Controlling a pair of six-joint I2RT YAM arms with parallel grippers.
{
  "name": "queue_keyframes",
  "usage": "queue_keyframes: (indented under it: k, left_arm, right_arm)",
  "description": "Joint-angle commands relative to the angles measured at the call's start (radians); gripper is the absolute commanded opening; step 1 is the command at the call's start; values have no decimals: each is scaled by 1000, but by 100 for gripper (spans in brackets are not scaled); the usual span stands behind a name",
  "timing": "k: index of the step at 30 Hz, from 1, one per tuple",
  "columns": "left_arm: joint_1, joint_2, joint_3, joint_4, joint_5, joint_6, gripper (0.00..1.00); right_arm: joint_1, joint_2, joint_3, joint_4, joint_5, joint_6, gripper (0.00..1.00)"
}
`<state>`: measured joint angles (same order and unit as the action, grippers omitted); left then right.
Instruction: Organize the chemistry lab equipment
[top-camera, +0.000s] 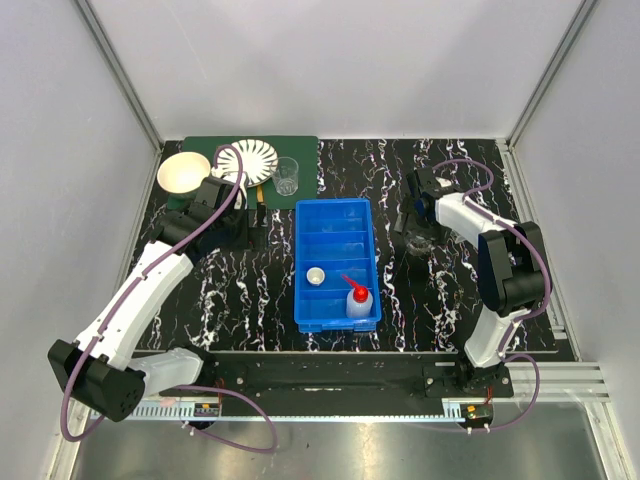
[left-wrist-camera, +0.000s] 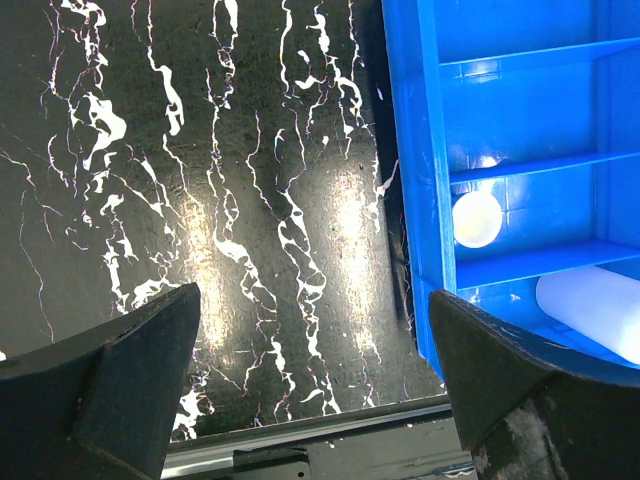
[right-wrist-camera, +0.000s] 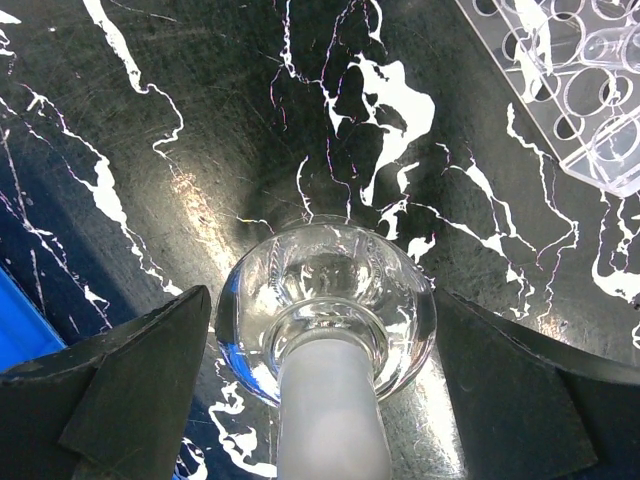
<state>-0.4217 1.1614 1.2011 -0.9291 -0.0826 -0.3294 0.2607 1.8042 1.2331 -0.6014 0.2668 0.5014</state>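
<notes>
A clear round-bottomed glass flask (right-wrist-camera: 325, 300) with a frosted neck stands on the black marbled table. My right gripper (right-wrist-camera: 322, 375) is open, with one finger on each side of its bulb, close to the glass. In the top view this gripper (top-camera: 415, 236) is right of the blue bin. A clear plastic tube rack (right-wrist-camera: 585, 90) lies just beyond it. My left gripper (left-wrist-camera: 315, 360) is open and empty over bare table, left of the bin (left-wrist-camera: 415, 200). The small round lid (top-camera: 316, 276) and the white red-nozzled squeeze bottle (top-camera: 358, 298) lie in the bin. A small clear beaker (top-camera: 287, 176) stands behind the bin. No blue-capped tubes are in view.
The big blue compartmented bin (top-camera: 303, 250) sits mid-table. A striped white plate (top-camera: 250, 158) and a cream bowl (top-camera: 183, 172) are at the back left on a green mat (top-camera: 300, 148). Grey walls enclose the table on three sides.
</notes>
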Motion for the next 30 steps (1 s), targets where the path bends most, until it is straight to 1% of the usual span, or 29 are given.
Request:
queue_keyframes:
  k: [1,8,12,16,19,20,21,24,30]
  left_arm:
    - [6,0,6,30,9,1,99]
    - [6,-2,5,29,10,1,99]
    - [6,0,5,30,12,1,99]
    - [6,-6,2,29,11,1,99]
    - [6,-9,0,27,10,3,99]
    - [6,-9,0,29,10,3,99]
    - [6,-9,-1,29,10,3,99]
    - [6,-11,-2,29,10,4,99]
    - [6,-9,0,30,12,3,99]
  right_arm:
    - [-5,-5,-11,22,-20,0,95]
    - [-5,-28,-24,20,-26,5,92]
    - [-5,-40,-29,17,-26,6,88]
    - [-5,-43,-27,12,-29,6,75]
    - [-5,-42,-24,9,-34,6,69]
    - [-5,-45,-23,9,-31,6,64]
    - [-5,-43,-21,9,-32,6,63]
    - [-5,-51,-12,-1,-28,6,60]
    - [-6,-100,45,-52,-17,-9,59]
